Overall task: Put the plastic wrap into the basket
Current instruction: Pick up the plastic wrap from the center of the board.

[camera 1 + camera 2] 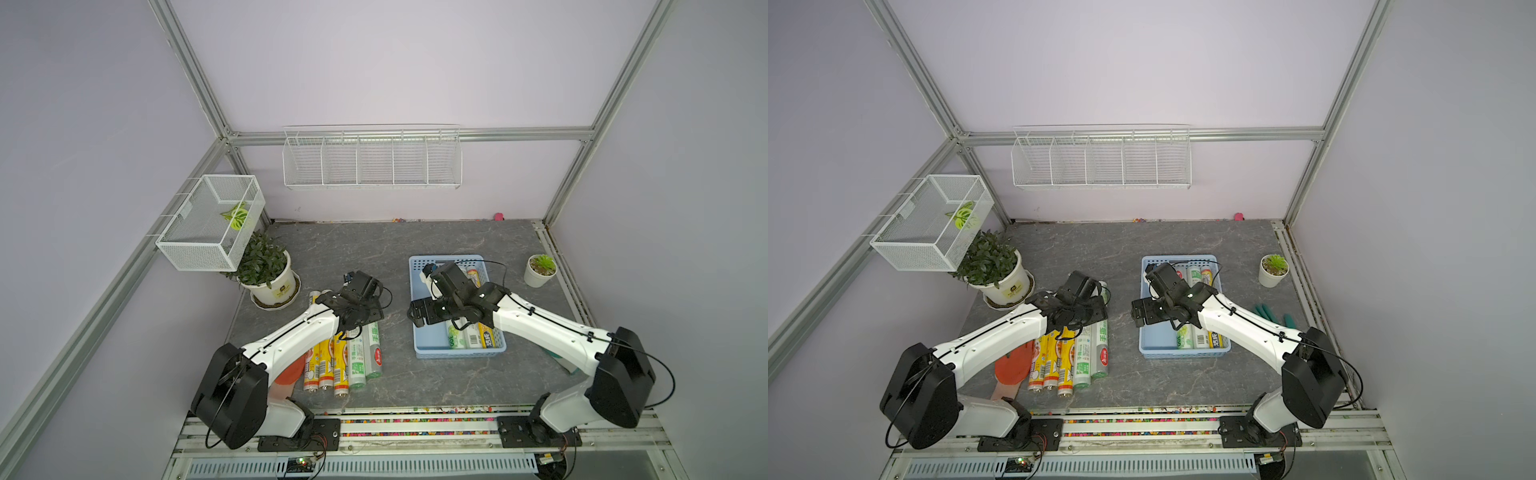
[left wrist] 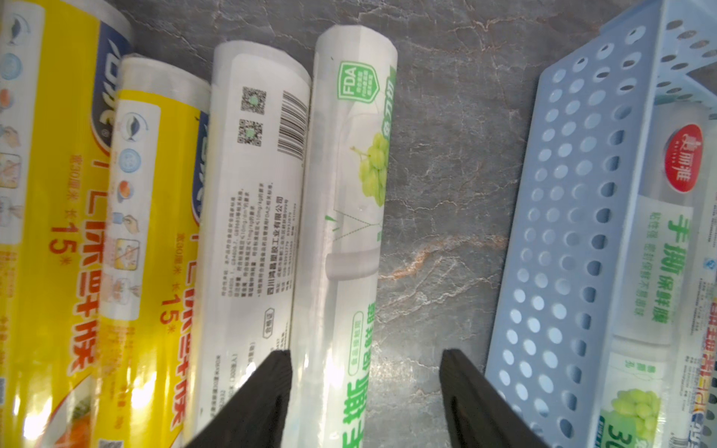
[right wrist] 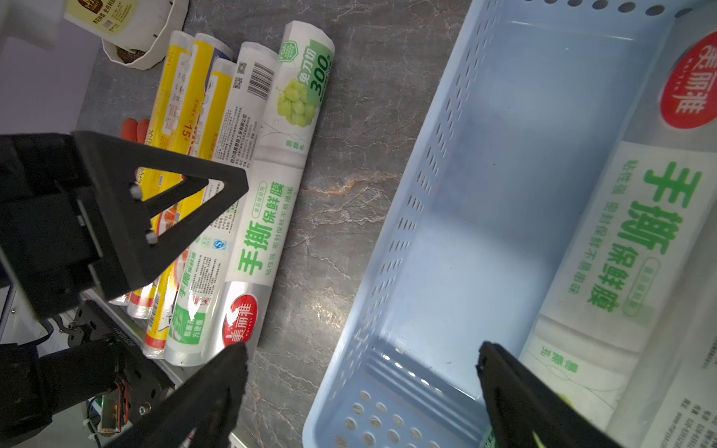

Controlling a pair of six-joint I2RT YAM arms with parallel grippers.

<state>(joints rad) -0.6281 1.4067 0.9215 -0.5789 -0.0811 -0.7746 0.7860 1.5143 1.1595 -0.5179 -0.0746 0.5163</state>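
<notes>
Several plastic wrap rolls lie side by side on the grey table: three yellow [image 1: 326, 370] and two whitish with green print. My left gripper [image 2: 366, 372] is open and straddles the outermost whitish roll [image 2: 345, 232], the one nearest the basket. One finger sits between the two whitish rolls; the other stands over bare table, apart from the roll. The light blue basket [image 1: 457, 354] holds three rolls [image 1: 1200, 338] along its right side. My right gripper [image 3: 361, 360] hangs open and empty over the basket's left wall [image 3: 407, 232].
A large potted plant [image 1: 266, 274] stands just beyond the far ends of the rolls on the table. A small succulent pot [image 1: 539, 270] sits right of the basket. An orange glove [image 1: 1013, 365] and a green glove [image 1: 1266, 311] lie under the arms. The wire-mesh box [image 1: 212, 222] and the wire rack [image 1: 372, 160] hang on the walls.
</notes>
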